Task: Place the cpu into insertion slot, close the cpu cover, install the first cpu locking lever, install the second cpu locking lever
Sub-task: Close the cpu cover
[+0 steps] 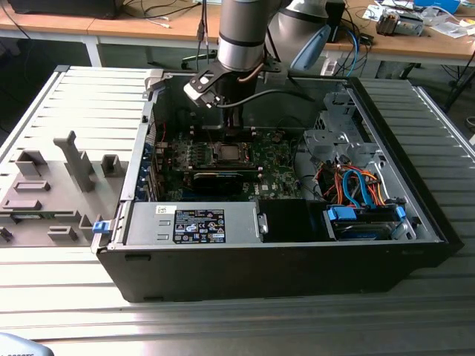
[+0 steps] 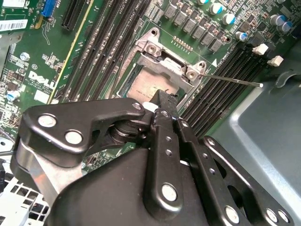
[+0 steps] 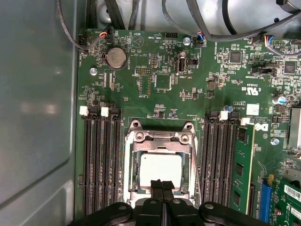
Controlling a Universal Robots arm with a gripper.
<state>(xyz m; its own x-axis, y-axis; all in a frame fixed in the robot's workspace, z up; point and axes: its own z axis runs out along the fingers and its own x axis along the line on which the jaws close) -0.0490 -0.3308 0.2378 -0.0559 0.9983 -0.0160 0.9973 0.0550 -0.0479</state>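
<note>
Cover-closing step, I judge: my pincer [image 3: 162, 184], tips pressed together and empty, rests at the thin silver frame-shaped cpu cover [image 3: 160, 137] over the pale square cpu [image 3: 161, 168], lower centre; thin steel lever [image 2: 235, 80] unlatched, needing precise hooking.

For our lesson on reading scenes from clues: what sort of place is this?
Likely a robotics lab: an open black metal computer case sits on a ribbed grey metal table, a silver-grey robot arm reaches into it, and cable-strewn wooden desks stand behind.
</note>
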